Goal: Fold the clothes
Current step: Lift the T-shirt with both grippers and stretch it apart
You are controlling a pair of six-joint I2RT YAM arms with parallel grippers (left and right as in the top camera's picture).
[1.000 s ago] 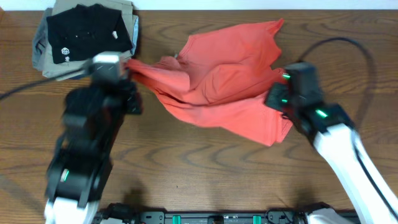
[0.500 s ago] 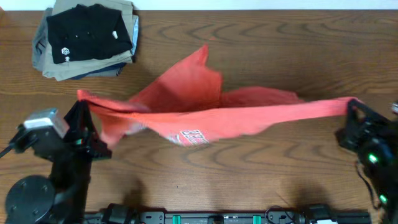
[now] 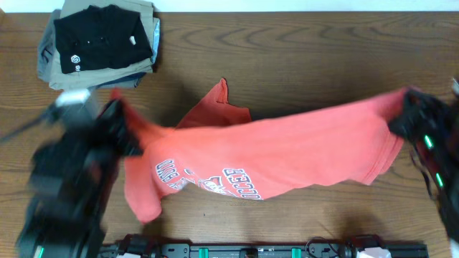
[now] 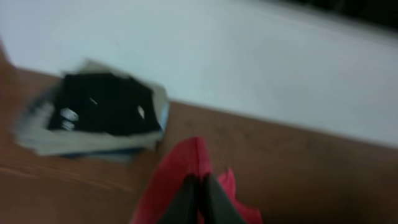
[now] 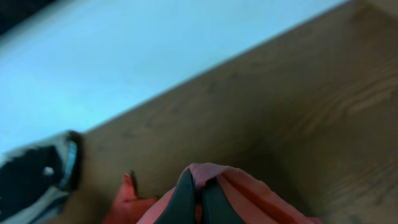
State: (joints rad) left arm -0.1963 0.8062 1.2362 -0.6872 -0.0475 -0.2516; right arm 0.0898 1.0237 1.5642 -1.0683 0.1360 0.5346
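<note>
The red T-shirt (image 3: 287,158) is stretched wide between the two arms across the middle of the wooden table (image 3: 301,50), with its white lettering (image 3: 240,183) facing up near the front edge. The left gripper (image 3: 122,125), blurred in the overhead view, is closed on the shirt's left end; its wrist view shows the dark fingers (image 4: 186,205) pressed together with red cloth bunched around them. The right gripper (image 3: 409,115) is closed on the shirt's right end, with cloth folded over its tips. One sleeve (image 3: 143,204) droops at the front left. A stack of folded clothes (image 3: 54,72) with a black shirt (image 3: 100,36) on top sits in the far left corner, apart from the T-shirt
</note>
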